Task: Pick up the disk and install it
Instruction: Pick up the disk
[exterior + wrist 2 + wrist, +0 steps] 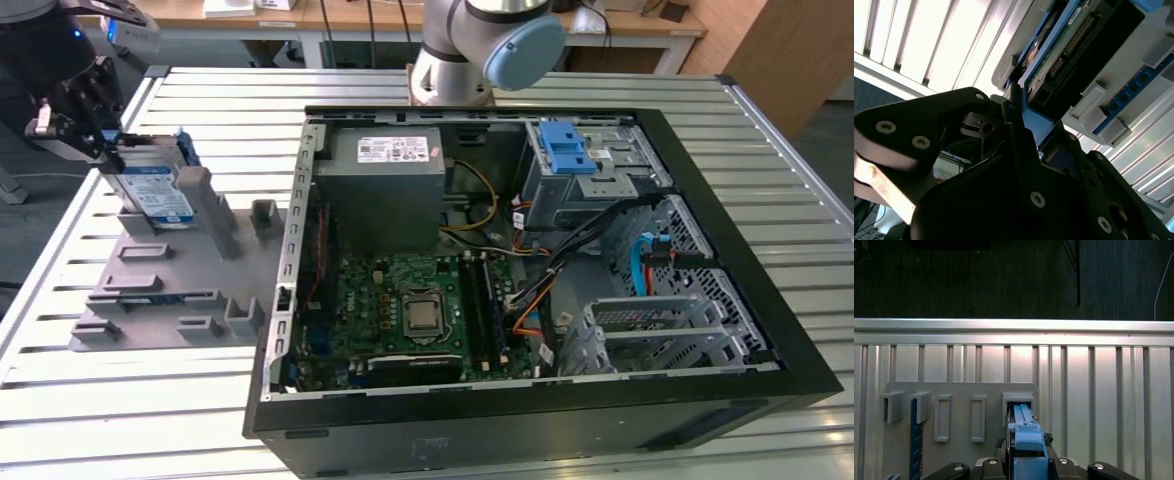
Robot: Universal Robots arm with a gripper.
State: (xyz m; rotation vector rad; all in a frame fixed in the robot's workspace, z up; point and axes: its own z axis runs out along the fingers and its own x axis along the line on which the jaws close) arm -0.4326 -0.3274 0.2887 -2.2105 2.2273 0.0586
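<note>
Gripper (1026,444) pinches the disk (158,195) upright in its grey rack (147,300).

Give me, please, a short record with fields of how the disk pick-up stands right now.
Grip: the gripper is shut on the blue frame of the disk
Disk pose: upright, in a slot of the grey holder
Holder place: on the slatted table, at the exterior view's left of the computer case
Case: open, disk not yet installed
</note>
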